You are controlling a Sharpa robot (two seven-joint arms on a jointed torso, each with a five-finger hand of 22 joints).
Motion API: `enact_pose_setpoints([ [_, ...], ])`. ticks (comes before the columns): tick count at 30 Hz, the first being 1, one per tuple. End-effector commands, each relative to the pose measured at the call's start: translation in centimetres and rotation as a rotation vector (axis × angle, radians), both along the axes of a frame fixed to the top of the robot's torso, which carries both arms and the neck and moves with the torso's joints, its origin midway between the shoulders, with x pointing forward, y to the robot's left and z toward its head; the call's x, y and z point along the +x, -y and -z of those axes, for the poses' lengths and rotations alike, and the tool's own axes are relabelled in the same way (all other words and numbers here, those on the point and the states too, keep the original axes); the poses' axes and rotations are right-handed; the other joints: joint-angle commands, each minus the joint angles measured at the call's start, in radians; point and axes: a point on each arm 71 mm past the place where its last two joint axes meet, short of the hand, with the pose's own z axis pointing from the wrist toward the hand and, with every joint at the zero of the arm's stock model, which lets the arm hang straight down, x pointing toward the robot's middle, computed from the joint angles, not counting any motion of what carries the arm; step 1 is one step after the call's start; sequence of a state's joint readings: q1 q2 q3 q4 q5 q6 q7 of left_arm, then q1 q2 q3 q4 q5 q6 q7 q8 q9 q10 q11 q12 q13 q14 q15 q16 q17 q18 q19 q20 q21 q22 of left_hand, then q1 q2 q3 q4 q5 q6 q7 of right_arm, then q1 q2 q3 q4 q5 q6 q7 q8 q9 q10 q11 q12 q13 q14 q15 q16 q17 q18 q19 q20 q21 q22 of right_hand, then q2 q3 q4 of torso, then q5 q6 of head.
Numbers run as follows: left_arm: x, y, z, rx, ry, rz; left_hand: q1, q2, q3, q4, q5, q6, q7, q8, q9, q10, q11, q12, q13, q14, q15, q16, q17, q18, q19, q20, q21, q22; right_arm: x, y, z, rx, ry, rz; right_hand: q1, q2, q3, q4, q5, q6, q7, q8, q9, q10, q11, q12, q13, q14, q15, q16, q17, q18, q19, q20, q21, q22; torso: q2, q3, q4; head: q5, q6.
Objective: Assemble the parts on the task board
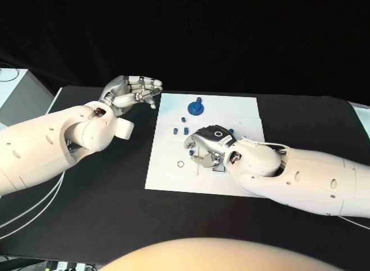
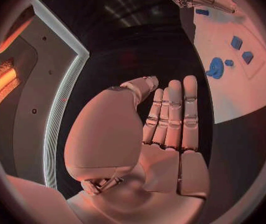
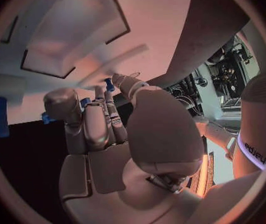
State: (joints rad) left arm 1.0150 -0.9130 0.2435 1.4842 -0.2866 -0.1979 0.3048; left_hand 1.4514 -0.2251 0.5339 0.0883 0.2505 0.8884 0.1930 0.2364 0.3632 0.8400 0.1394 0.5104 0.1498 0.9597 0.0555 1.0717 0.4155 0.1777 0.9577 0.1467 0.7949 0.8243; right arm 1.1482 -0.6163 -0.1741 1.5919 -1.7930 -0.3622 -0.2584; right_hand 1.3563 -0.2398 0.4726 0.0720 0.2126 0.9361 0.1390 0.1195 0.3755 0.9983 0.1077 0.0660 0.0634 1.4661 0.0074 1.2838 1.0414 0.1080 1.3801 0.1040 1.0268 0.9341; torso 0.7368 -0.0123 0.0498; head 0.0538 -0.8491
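Note:
The white task board (image 1: 234,113) lies in the middle of the black table. A blue round part (image 1: 196,107) stands near its far edge, with small blue parts (image 1: 181,131) just in front of it. My right hand (image 1: 208,145) is held above the board's middle with its fingers curled in. In the right wrist view a small blue part (image 3: 109,83) shows between thumb tip and a fingertip. My left hand (image 1: 135,90) hovers beside the board's far left corner. Its fingers (image 2: 173,114) are partly curled and hold nothing. The left wrist view also shows the round part (image 2: 215,67).
A pale box (image 1: 10,93) stands at the table's left edge. Cables (image 1: 22,214) run under my left arm. A small ring (image 1: 180,164) lies on the board near its left side. A pale object (image 1: 368,121) sits at the right edge.

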Motion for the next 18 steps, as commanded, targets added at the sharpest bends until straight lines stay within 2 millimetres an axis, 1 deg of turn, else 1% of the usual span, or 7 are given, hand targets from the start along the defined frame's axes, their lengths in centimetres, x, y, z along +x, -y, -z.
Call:
enact_pose_setpoints([
  [1, 0.0, 0.1, -0.1, -0.008, 0.001, 0.005, 0.011, 0.0, -0.006, -0.002, 0.006, 0.002, 0.001, 0.005, -0.001, -0.009, 0.001, -0.005, -0.001, -0.003, 0.006, -0.002, -0.001, 0.007, 0.002, 0.001, -0.007, -0.001, 0.1, 0.4, 0.3, -0.014, 0.003, 0.02, 0.016, 0.001, -0.02, 0.004, -0.001, -0.009, -0.002, -0.007, -0.003, -0.009, 0.001, 0.008, 0.002, 0.005, 0.007, -0.004, -0.005, 0.018, -0.005, 0.004, -0.008, -0.006, 0.0, 0.0004, 0.0001, 0.0, 0.002],
  [7, 0.0, 0.1, -0.1, -0.008, 0.001, 0.005, 0.011, 0.0, -0.006, -0.002, 0.006, 0.002, 0.001, 0.005, -0.001, -0.009, 0.001, -0.005, -0.001, -0.003, 0.006, -0.002, -0.001, 0.007, 0.002, 0.001, -0.007, -0.001, 0.2, 0.9, 0.2, -0.007, 0.02, 0.038, 0.042, 0.01, -0.067, 0.019, 0.002, -0.018, -0.004, -0.02, -0.013, -0.032, 0.005, 0.012, 0.001, 0.002, 0.009, -0.007, -0.019, 0.02, -0.004, 0.006, -0.025, -0.02, 0.0, 0.0005, 0.0, -0.001, 0.004],
  [10, 0.0, 0.1, -0.1, -0.008, 0.001, 0.005, 0.011, 0.0, -0.006, -0.002, 0.006, 0.002, 0.001, 0.005, -0.001, -0.009, 0.001, -0.005, -0.001, -0.003, 0.006, -0.002, -0.001, 0.007, 0.002, 0.001, -0.007, -0.001, 0.3, 1.2, 0.1, 0.003, 0.029, 0.047, 0.077, 0.019, -0.126, 0.044, 0.005, -0.027, -0.008, -0.032, -0.022, -0.061, 0.01, 0.015, 0.002, -0.003, 0.013, -0.014, -0.04, 0.024, -0.008, 0.009, -0.05, -0.042, 0.0, 0.0004, -0.0004, -0.002, 0.006],
  [12, 0.0, 0.1, 0.0, -0.008, 0.0, 0.006, 0.011, 0.0, -0.006, -0.002, 0.006, 0.002, 0.001, 0.005, -0.001, -0.009, 0.001, -0.005, -0.001, -0.003, 0.006, -0.002, -0.001, 0.007, 0.002, 0.001, -0.007, -0.001, 0.2, 1.6, 0.0, 0.012, 0.03, 0.051, 0.093, 0.022, -0.151, 0.06, 0.006, -0.028, -0.011, -0.035, -0.025, -0.067, 0.011, 0.02, 0.002, -0.003, 0.014, -0.014, -0.043, 0.024, -0.007, 0.01, -0.056, -0.046, 0.0, 0.0004, -0.0004, -0.003, 0.007],
  [13, 0.0, 0.1, 0.0, -0.008, 0.0, 0.006, 0.011, 0.0, -0.006, -0.002, 0.006, 0.002, 0.001, 0.005, -0.001, -0.009, 0.001, -0.005, -0.001, -0.003, 0.006, -0.002, -0.001, 0.007, 0.002, 0.001, -0.007, -0.001, 0.2, 1.8, -0.1, 0.019, 0.028, 0.054, 0.097, 0.024, -0.156, 0.066, 0.006, -0.025, -0.013, -0.034, -0.026, -0.067, 0.01, 0.023, 0.003, -0.003, 0.014, -0.013, -0.043, 0.024, -0.005, 0.01, -0.055, -0.044, 0.0, 0.0005, -0.0005, -0.004, 0.008],
  [15, 0.0, 0.1, 0.0, -0.008, -0.001, 0.006, 0.011, 0.0, -0.006, -0.002, 0.006, 0.002, 0.001, 0.005, -0.001, -0.009, 0.001, -0.005, -0.001, -0.003, 0.006, -0.002, -0.001, 0.007, 0.002, 0.001, -0.007, -0.001, 0.2, 2.4, -0.5, 0.044, 0.011, 0.063, 0.108, 0.026, -0.165, 0.09, 0.006, -0.01, -0.026, -0.031, -0.028, -0.047, 0.005, 0.042, 0.005, 0.003, 0.01, 0.0, -0.028, 0.019, 0.01, 0.007, -0.032, -0.017, -0.001, 0.0006, -0.0005, -0.007, 0.01],
  [18, 0.0, 0.0, 0.0, -0.007, -0.001, 0.005, 0.012, 0.001, -0.007, -0.002, 0.006, 0.002, 0.001, 0.006, -0.002, -0.012, 0.001, -0.006, -0.002, -0.003, 0.006, -0.003, -0.001, 0.007, 0.002, 0.001, -0.007, -0.001, 0.3, 3.6, -1.4, 0.076, -0.014, 0.074, 0.116, 0.027, -0.16, 0.1, 0.007, -0.006, -0.021, -0.032, -0.03, -0.03, 0.0, 0.055, 0.005, 0.005, 0.007, 0.009, -0.017, 0.014, 0.022, 0.004, -0.008, 0.01, -0.001, 0.0003, -0.0018, -0.013, 0.018],
])
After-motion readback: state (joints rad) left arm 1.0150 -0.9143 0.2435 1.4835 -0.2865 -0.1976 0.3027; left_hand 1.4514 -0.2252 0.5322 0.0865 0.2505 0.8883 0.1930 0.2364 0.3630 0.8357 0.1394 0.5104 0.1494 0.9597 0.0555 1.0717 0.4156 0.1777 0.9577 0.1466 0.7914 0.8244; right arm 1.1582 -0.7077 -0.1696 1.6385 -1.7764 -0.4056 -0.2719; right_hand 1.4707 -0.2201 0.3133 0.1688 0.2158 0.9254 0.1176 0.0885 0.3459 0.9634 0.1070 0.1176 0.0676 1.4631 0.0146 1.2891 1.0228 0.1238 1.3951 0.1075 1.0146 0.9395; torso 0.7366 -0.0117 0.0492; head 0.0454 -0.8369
